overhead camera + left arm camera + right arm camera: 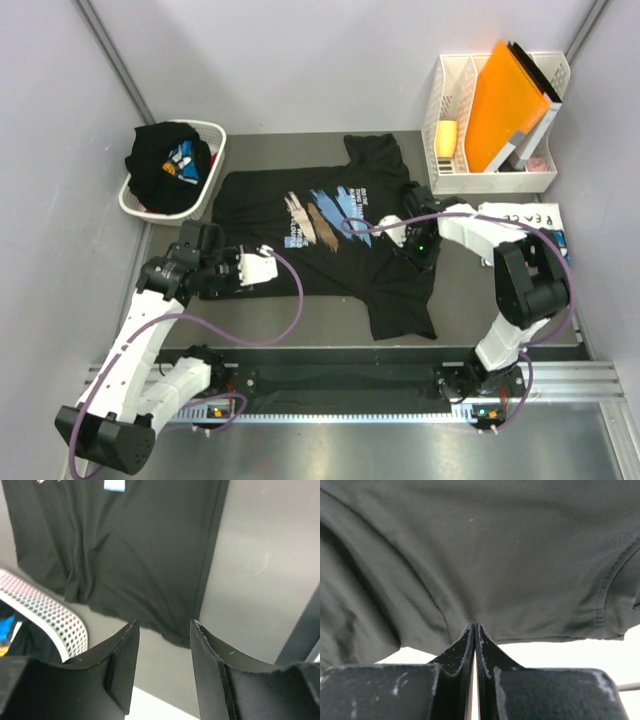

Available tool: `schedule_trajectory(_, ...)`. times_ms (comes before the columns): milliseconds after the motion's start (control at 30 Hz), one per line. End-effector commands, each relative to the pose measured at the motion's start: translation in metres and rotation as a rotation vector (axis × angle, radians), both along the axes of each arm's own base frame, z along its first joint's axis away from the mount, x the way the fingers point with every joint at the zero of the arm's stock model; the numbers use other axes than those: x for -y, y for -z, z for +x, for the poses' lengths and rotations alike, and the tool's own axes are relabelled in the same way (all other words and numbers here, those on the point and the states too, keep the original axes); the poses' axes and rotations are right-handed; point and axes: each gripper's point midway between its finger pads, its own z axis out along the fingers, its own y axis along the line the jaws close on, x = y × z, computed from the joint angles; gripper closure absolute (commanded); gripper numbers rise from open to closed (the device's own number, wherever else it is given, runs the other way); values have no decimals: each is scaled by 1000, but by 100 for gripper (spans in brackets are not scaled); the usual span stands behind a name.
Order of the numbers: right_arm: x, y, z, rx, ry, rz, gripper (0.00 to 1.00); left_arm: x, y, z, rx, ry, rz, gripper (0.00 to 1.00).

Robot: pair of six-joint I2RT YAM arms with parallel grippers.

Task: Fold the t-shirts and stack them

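Left gripper (162, 625) poised open at the hem, right gripper (475, 626) clenched on the spread black tee (340, 265).

At far left the laundry basket (218, 150) holds a crumpled black tee (160, 165), apparently waiting its turn. Just beside the basket, the left gripper hovers with its jaws apart and nothing between them. It is aimed at the near hem corner of the spread black tee, probably to take that corner for a fold. The tee lies print-up and flat across the middle of the table (300, 320), which suits folding. On its right side the right gripper is shut tight on a pinch of cloth near the sleeve, and the fabric puckers toward its tips, likely so that side can be lifted over. Farther right, the folded white tee (545, 218) lies partly under the right arm, seemingly the start of the stack. The orange folder (505, 100) stands behind it.
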Motion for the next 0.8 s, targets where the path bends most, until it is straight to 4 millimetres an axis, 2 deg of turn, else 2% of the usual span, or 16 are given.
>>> schedule_trajectory(0, -16, -17, 3, -37, 15, 100, 100, 19, -6, -16, -83, 36, -102, 50)
schedule_trajectory(67, -20, -27, -3, -45, -34, 130, 100, 15, -3, -16, -83, 23, -80, 45)
schedule_trajectory(300, -15, -40, -70, -244, -236, 143, 100, 3, -3, -10, -31, -46, -46, 18)
schedule_trajectory(367, -15, -36, -89, -314, -289, 132, 100, -3, -6, 1, 19, -97, -40, 1)
schedule_trajectory(433, -17, -32, -104, -356, -328, 128, 100, -9, -10, 14, 65, -192, -49, 1)
schedule_trajectory(467, -18, -31, -107, -362, -338, 127, 100, -10, -21, 29, 135, -228, -65, 1)
schedule_trajectory(500, -19, -29, -110, -364, -344, 125, 100, -25, -26, 38, 183, -325, -38, 1)
schedule_trajectory(567, -25, -26, -118, -373, -368, 121, 100, -37, -44, 58, 297, -432, -43, 1)
schedule_trajectory(600, -29, -25, -122, -371, -390, 118, 100, -47, -51, 62, 336, -495, -30, 1)
schedule_trajectory(767, -46, -14, -131, -372, -426, 106, 100, -59, -81, 72, 453, -573, -40, 1)
